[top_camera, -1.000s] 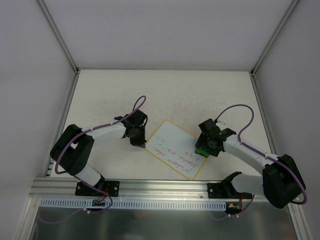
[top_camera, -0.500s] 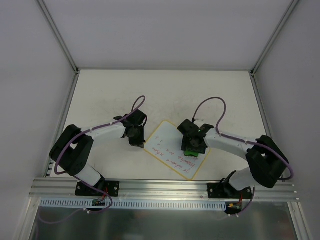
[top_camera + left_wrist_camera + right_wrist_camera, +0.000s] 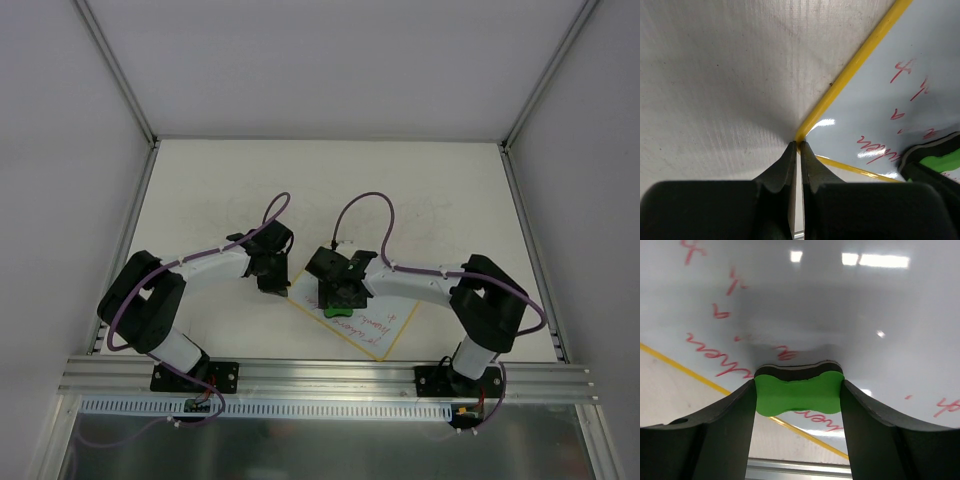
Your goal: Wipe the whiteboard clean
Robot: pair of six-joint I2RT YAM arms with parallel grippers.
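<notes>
As the right arm has swung leftward over the past second, the right corner of the whiteboard (image 3: 388, 318) has come out from under it. Faint red writing (image 3: 374, 326) remains along the near rim, so by my judgement the job is only partly done.

Just beyond, the right pincer (image 3: 338, 303) is clamped on the green eraser (image 3: 338, 310), one finger on each flank. It has carried the eraser from the board's right corner to the left end, which suggests one wiping stroke across the written lines. In the right wrist view, red scrawl lies ahead and to the left of the eraser (image 3: 799, 392), while the board's right part (image 3: 850, 305) looks mostly wiped.

Farther left, the left pincer (image 3: 799, 146) is pressed together, its tips on the yellow corner of the rim, unmoved.

Behind all this lies the scuffed tabletop (image 3: 330, 180).

The forearm hides the board's middle from above, the eraser's underside is hidden, and the writing is too small to read.
</notes>
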